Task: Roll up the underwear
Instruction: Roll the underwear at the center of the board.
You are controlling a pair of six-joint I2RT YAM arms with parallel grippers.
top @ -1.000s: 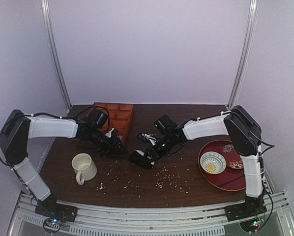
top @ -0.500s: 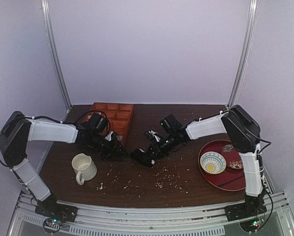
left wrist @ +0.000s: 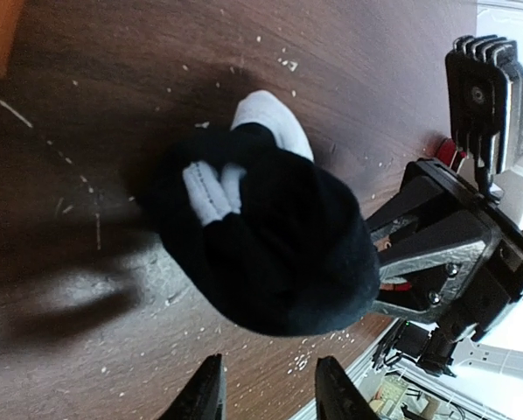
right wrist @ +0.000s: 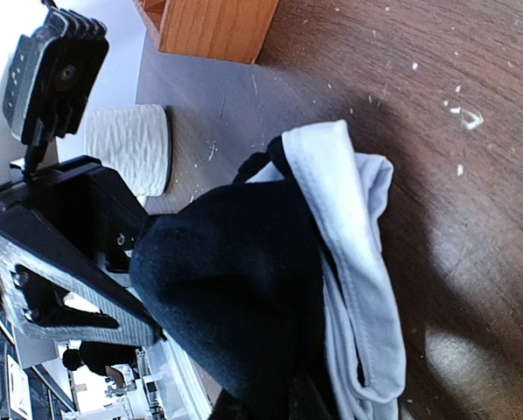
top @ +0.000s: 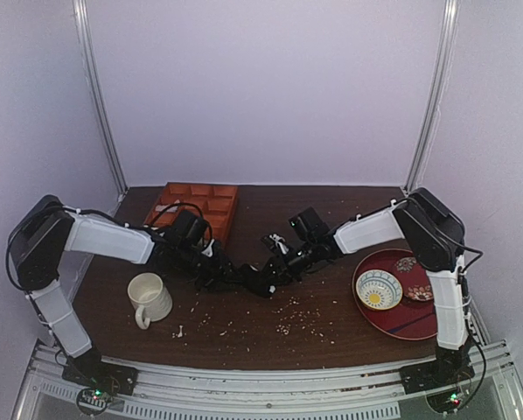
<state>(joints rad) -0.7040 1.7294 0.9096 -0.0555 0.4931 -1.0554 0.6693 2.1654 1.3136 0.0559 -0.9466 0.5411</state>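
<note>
One black underwear (top: 258, 281) with white edging lies bunched on the brown table between my two grippers. In the left wrist view it is a dark lump (left wrist: 270, 236) with a white seam showing, just beyond my left gripper (left wrist: 268, 398), whose fingers are apart and empty. My left gripper (top: 224, 275) is close to its left side. In the right wrist view the black fabric (right wrist: 235, 289) and its white edging (right wrist: 353, 262) cover my right gripper (right wrist: 275, 404), which is shut on it. My right gripper (top: 275, 266) is at its right side. A second underwear is out of view.
A white mug (top: 149, 297) stands at the near left and also shows in the right wrist view (right wrist: 130, 149). An orange compartment tray (top: 200, 206) sits at the back left. A red plate (top: 401, 325) with a patterned bowl (top: 379, 289) is at the right. Crumbs (top: 296, 315) litter the table.
My left gripper has moved right, from beside the tray up to the underwear's left side. My right gripper has shifted slightly with the fabric in it.
</note>
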